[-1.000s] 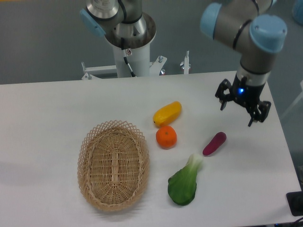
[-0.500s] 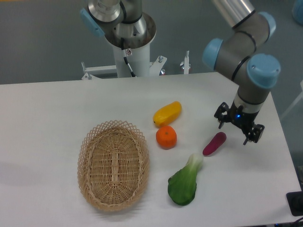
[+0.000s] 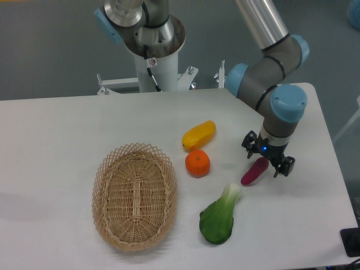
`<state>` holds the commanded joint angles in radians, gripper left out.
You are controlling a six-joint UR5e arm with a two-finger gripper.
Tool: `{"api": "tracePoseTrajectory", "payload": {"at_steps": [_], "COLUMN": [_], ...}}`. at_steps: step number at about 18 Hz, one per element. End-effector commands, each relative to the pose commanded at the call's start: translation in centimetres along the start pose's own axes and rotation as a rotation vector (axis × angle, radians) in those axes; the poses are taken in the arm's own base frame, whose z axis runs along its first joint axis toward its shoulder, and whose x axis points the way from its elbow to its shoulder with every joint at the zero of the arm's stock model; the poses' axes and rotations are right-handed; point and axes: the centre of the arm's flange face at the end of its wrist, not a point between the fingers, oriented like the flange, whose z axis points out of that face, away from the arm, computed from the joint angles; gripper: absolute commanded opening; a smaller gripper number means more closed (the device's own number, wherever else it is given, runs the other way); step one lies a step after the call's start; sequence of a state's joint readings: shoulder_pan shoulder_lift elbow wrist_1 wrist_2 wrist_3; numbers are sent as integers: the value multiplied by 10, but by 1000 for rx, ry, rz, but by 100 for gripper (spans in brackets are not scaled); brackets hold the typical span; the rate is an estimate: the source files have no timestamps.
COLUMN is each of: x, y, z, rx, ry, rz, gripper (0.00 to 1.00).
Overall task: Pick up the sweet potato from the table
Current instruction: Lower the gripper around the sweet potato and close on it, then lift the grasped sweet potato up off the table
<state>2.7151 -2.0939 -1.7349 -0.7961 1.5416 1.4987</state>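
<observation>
Hovering over the upper end of the sweet potato [image 3: 255,171], the end effector [image 3: 268,157] has its fingers spread wide, one on either side. Lying on the white worktop [image 3: 67,135], the sweet potato sits right of the orange [image 3: 197,163], just above-right of the bok choy [image 3: 219,219].

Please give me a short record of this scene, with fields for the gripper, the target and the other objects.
gripper: gripper open, over the upper end of the sweet potato
target: sweet potato lying on the table, not lifted
nearby: leafy green, orange, yellow fruit
container: wicker basket, nothing inside
</observation>
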Motion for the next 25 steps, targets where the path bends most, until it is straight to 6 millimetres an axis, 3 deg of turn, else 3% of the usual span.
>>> {"api": "tracePoseTrajectory", "payload": {"at_steps": [4, 5, 6, 7, 8, 13, 17, 22, 25], "x": [1, 1, 0, -1, -1, -4, -10, -9, -6], "y": [1, 1, 1, 1, 1, 0, -1, 0, -20], "z": [2, 3, 2, 1, 0, -7, -18, -77, -120], "rx": [-17, -17, -16, -16, -16, -15, -12, -5, 34], "ry": [0, -4, -15, -18, -19, -33, -57, -125, -167], "rz": [0, 0, 5, 8, 10, 11, 20, 26, 32], "gripper": [100, 91, 66, 48, 41, 30, 30, 31, 31]}}
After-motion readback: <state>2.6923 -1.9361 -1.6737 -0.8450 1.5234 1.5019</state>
